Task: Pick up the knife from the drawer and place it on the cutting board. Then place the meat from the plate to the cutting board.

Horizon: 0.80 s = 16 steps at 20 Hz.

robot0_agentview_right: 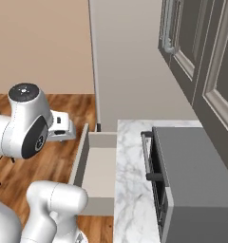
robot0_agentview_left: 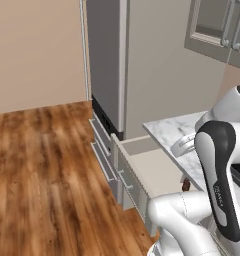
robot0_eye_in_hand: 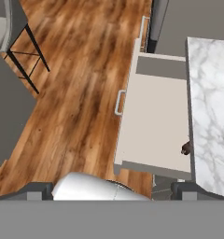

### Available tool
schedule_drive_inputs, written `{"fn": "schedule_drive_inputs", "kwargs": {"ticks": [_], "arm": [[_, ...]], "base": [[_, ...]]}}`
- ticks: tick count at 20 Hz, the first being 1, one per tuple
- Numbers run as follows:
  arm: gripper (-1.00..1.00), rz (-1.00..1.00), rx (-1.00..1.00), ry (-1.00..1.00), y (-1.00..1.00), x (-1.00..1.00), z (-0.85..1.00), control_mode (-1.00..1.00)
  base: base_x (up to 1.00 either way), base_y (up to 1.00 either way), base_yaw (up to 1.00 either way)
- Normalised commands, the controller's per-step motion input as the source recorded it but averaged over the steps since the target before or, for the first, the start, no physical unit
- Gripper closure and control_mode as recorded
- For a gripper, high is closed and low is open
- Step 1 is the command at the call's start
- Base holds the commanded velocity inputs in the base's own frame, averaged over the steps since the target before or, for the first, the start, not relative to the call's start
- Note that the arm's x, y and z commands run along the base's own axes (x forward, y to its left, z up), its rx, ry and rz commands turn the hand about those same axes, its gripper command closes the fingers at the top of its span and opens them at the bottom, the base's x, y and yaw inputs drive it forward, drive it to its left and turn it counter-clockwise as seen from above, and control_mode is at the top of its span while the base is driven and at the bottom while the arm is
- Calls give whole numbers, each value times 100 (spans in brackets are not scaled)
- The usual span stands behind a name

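The drawer (robot0_eye_in_hand: 153, 123) stands pulled out below the marble counter (robot0_eye_in_hand: 209, 98), its pale inside showing. From under the counter's edge pokes the dark reddish-brown handle end of the knife (robot0_eye_in_hand: 185, 149), at the drawer's near right side; its blade is hidden. This handle end (robot0_agentview_left: 186, 185) also shows inside the drawer (robot0_agentview_left: 152, 172). No plate is in view. My gripper (robot0_eye_in_hand: 114, 190) hangs high above the drawer's front, open, its fingertips (robot0_eye_in_hand: 39, 189) wide apart with nothing between them. The cutting board and the meat are out of view.
A dark appliance (robot0_agentview_right: 194, 178) with a bar handle sits on the counter (robot0_agentview_right: 130, 190). A tall grey fridge (robot0_agentview_left: 108, 60) stands beyond the drawer. Lower drawer fronts (robot0_agentview_left: 103, 152) jut out beside it. A black-legged stool (robot0_eye_in_hand: 21, 51) stands on the wood floor (robot0_eye_in_hand: 81, 79).
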Motion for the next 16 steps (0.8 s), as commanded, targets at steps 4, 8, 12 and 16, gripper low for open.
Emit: {"fn": "schedule_drive_inputs", "kwargs": {"ticks": [4, 8, 12, 16], "arm": [[-100, 0, 0, 0, 0, 0, 0, 100], [-100, 0, 0, 0, 0, 0, 0, 100], [-100, 0, 0, 0, 0, 0, 0, 100], [-100, 0, 0, 0, 0, 0, 0, 100]], "base": [[8, 3, 0], [0, 0, 0], [-32, 3, -8], [-44, 0, -10]]}}
